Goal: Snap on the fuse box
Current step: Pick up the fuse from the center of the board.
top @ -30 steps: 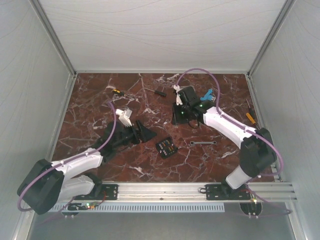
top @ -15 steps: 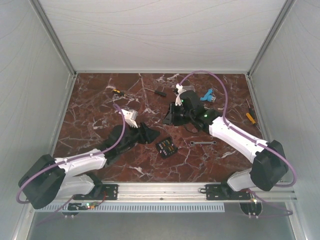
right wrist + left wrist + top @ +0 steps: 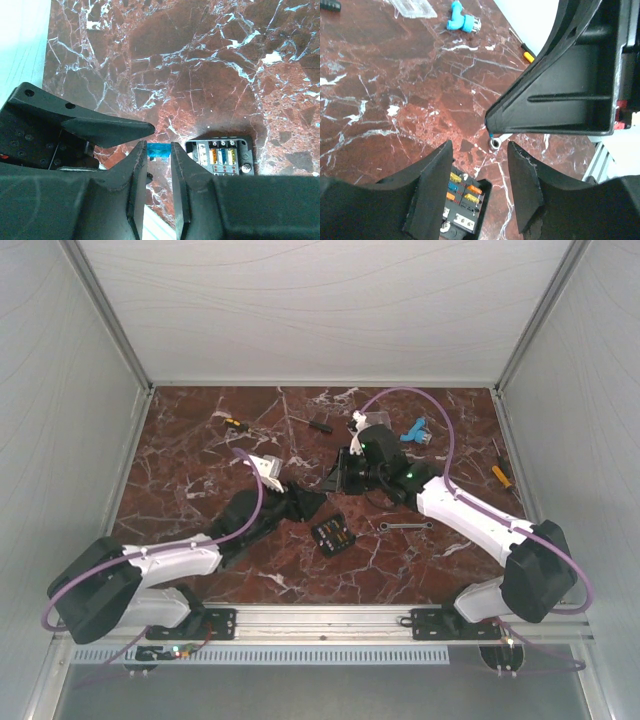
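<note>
The fuse box (image 3: 332, 535) lies flat on the marble, a small black square with coloured fuses on its face. In the left wrist view the fuse box (image 3: 462, 200) sits below my left gripper (image 3: 480, 147), partly hidden by the left finger (image 3: 432, 190). That gripper is open and holds nothing. My right gripper (image 3: 159, 145) is shut on a small blue fuse (image 3: 160, 152) and hovers just behind the fuse box (image 3: 220, 156). From above, the left gripper (image 3: 308, 504) and right gripper (image 3: 338, 478) stand close together, behind the box.
A small wrench (image 3: 404, 526) lies right of the box, with its ring end (image 3: 494, 145) showing between my left fingertips. A blue connector (image 3: 415, 430), a clear plate (image 3: 412, 7) and screwdrivers (image 3: 320, 423) (image 3: 233, 423) (image 3: 500, 472) lie towards the back. White walls enclose the table.
My left arm has reached right towards the fuse box and its jaws have narrowed. The right gripper swung left with the blue fuse, then held nearly still.
</note>
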`<state>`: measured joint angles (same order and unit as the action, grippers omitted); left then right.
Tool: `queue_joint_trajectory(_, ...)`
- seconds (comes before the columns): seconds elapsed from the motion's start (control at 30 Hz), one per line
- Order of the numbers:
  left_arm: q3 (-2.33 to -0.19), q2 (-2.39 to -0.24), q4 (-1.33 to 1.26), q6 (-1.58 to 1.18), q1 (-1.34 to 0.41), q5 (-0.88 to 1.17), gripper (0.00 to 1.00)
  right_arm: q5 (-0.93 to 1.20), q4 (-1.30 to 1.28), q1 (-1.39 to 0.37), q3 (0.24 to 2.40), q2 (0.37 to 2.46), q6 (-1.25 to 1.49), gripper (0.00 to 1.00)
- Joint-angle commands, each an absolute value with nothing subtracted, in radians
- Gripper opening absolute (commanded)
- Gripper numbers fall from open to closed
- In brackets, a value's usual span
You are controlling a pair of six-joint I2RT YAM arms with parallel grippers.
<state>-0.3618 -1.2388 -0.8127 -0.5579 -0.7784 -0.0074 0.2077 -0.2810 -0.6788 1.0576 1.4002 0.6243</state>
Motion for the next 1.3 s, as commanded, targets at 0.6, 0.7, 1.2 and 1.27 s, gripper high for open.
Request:
queue_joint_trajectory(0.6,-0.428,-1.316,-0.972,-0.606,-0.796,-0.071,0.05,0.213,-0.177,-0.700,0.974,1.335,0.736,0.14)
queue_joint_trajectory(0.7,-0.427,-1.315,-0.967,-0.612,-0.796,-0.067,0.00,0.207,-0.172,-0.700,0.970,1.327,0.741,0.15)
queue_joint_trajectory(1.2,-0.343,-1.258,-0.982,-0.569,-0.644,0.267,0.00,0.537,-0.058,-0.532,0.928,1.251,0.498,0.39)
queue_joint_trajectory(1.27,-0.331,-1.250,-1.013,-0.578,-0.592,0.440,0.00,0.636,-0.096,-0.489,0.950,1.243,0.379,0.39)
